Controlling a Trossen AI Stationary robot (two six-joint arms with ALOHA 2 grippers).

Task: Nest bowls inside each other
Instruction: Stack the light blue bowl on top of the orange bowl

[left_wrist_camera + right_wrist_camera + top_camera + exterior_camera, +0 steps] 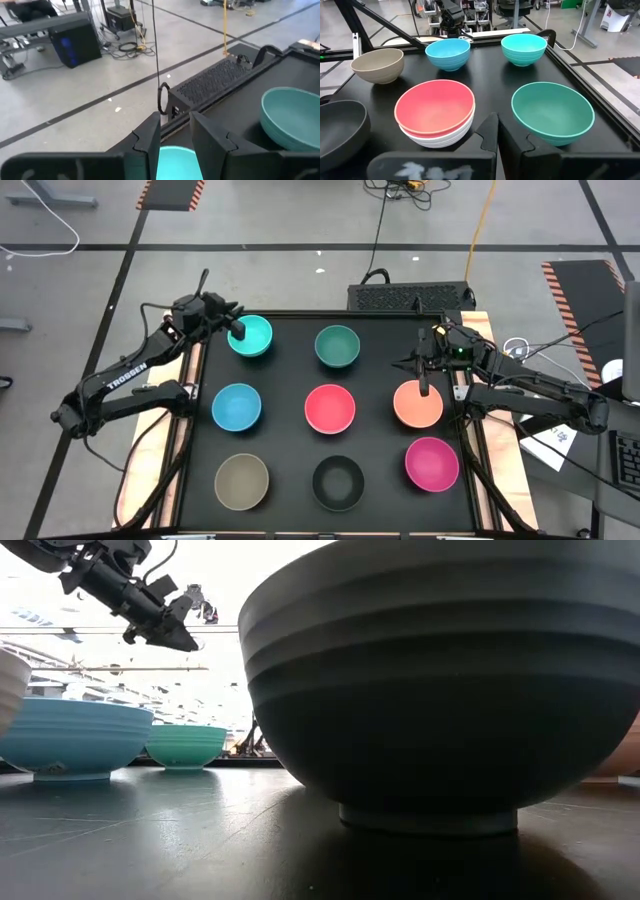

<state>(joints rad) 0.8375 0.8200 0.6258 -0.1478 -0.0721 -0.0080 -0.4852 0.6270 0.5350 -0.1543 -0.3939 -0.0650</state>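
Eight bowls stand apart on a black mat, each on its foot: turquoise [255,338], dark green [337,346], blue [237,406], red-pink [330,408], orange [418,406], tan [241,480], black [338,482] and magenta [432,463]. The red-pink bowl [435,107] sits nested in a white one [440,137]. My left gripper [238,332] is open and hangs in the air over the turquoise bowl [185,745], whose inside shows between its fingers [175,162]. My right gripper [422,385] is shut [498,137] over the orange bowl's far rim; the place below its tips is hidden.
A raised edge [190,430] borders the mat on both sides. A dark perforated box [410,297] lies beyond the mat's far edge. Gaps of bare mat run between the bowls. The black bowl [440,690] fills most of the low view.
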